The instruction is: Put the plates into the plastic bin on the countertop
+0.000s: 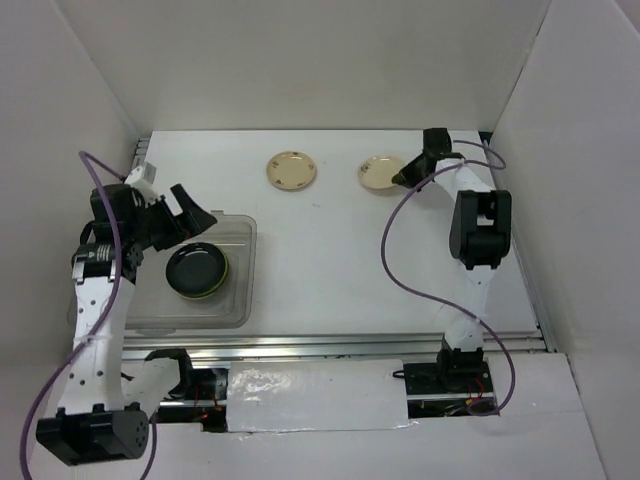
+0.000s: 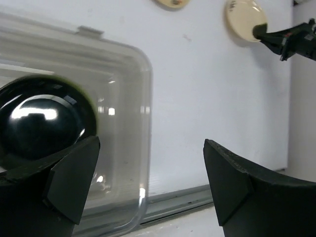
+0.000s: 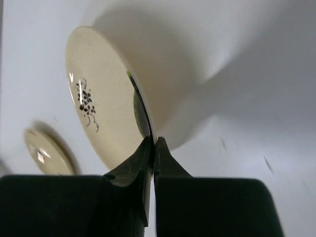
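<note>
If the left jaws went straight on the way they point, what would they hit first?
Most likely the rim of the plastic bin, which lies right between the open jaws of the left gripper. Depth is unclear, so it might instead reach the countertop beside it.

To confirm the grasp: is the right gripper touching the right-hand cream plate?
Touching. Right wrist view shows the right gripper, jaws pinching the cream plate at its rim.

The bin (image 1: 244, 262) sits front-left on the countertop (image 1: 330, 260), one plate (image 1: 195, 271) inside it, second plate (image 1: 291, 170) far back, third plate (image 1: 379, 173) right of that.
</note>
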You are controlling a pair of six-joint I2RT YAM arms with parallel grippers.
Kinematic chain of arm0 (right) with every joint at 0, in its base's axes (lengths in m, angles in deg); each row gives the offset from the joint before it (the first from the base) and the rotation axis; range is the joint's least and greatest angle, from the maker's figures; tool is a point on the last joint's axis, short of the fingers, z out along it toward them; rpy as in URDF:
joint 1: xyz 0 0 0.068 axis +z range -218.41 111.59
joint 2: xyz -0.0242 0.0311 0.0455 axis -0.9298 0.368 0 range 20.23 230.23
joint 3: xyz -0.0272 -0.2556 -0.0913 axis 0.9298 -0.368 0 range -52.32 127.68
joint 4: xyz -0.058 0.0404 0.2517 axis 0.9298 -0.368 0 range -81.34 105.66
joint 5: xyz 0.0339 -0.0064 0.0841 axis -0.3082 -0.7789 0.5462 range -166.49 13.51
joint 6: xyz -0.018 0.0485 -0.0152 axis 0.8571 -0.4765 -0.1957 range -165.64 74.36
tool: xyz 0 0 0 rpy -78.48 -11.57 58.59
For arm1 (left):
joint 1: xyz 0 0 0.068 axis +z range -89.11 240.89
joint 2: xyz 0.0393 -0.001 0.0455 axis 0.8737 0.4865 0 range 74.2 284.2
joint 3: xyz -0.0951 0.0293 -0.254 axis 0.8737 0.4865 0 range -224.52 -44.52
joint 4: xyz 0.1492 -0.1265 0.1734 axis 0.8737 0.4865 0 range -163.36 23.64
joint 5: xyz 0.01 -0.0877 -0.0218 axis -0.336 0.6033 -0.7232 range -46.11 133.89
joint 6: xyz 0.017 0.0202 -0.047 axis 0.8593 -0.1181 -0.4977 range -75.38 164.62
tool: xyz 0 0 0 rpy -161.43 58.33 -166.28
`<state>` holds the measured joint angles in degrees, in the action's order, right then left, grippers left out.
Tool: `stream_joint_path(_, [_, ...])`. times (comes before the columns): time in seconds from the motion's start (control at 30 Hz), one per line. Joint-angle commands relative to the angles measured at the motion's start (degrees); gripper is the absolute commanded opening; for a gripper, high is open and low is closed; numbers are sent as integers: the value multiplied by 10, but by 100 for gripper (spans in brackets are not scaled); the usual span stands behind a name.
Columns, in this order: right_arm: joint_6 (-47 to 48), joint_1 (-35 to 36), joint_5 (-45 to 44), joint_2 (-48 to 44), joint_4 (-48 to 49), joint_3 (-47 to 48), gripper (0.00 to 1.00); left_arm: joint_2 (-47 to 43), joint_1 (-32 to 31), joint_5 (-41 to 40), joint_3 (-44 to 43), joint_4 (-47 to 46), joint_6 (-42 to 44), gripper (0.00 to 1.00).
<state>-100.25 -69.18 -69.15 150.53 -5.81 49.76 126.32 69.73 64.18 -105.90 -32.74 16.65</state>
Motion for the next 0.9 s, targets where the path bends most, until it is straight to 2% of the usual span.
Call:
stream_joint_path(0.0, [183,59,-113,-194,-72,-47,0,58,-57,68,-64,-90,-31,99])
stream_joint_path(0.07, [221,92,-96,-253,-69,-135,0,120,-118,90,-90,-142,-51,99])
stream_joint_path(0.13, [225,117,-21,-344,-26,-239,0,171,-159,130,-120,-175,-58,99])
stream_joint_path(0.17, [226,122,21,-368,1,-270,0,193,-171,142,-131,-183,-56,99])
stream_joint_path(0.2, [218,126,123,-407,18,-295,0,229,-181,158,-140,-193,-56,99])
stream_joint_path(0.27, [203,144,219,-442,74,-348,0,260,-197,147,-151,-216,-69,99])
stream_joint_path(0.43, [166,186,329,-477,143,-387,0,294,-210,140,-157,-219,-70,99])
stream_joint_path(0.63, [131,208,362,-478,180,-389,0,289,-219,137,-124,-231,-75,93])
stream_joint_path(0.77, [124,220,354,-464,185,-378,0,294,-221,146,-119,-226,-72,75])
stream_joint_path(0.83, [115,221,355,-455,194,-370,0,294,-226,146,-117,-226,-71,55])
stream_joint_path(0.87, [111,221,355,-446,195,-368,0,294,-226,148,-117,-226,-71,41])
